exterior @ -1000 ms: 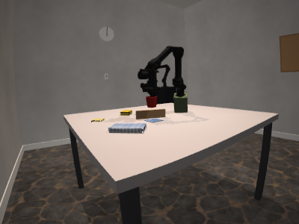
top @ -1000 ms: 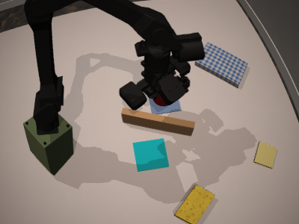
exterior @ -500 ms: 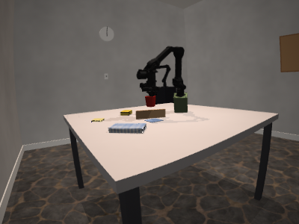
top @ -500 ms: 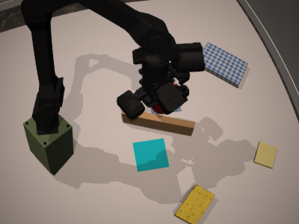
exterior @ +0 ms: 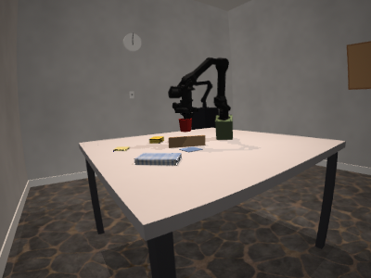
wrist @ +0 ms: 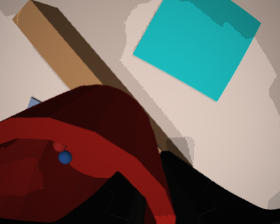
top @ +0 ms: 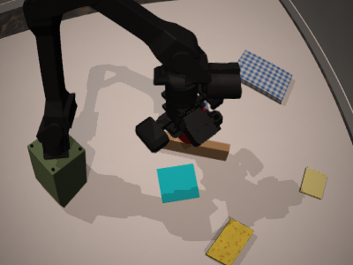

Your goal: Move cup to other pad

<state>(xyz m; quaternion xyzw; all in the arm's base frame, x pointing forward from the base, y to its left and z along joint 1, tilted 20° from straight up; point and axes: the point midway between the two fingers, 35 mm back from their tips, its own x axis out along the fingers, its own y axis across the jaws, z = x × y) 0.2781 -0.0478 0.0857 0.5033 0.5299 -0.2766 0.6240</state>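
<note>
cup clamped in tool

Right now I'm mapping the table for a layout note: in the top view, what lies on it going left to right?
Green arm base → cyan pad → speckled yellow sponge → blue checkered book → pale yellow pad. The wooden bar and the cup overlap others, so I leave them out.

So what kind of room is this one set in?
Probably a plain indoor workroom or test room: grey walls with a round clock and a cork board, a dark stone-patterned floor, and one white table carrying the arm.
</note>
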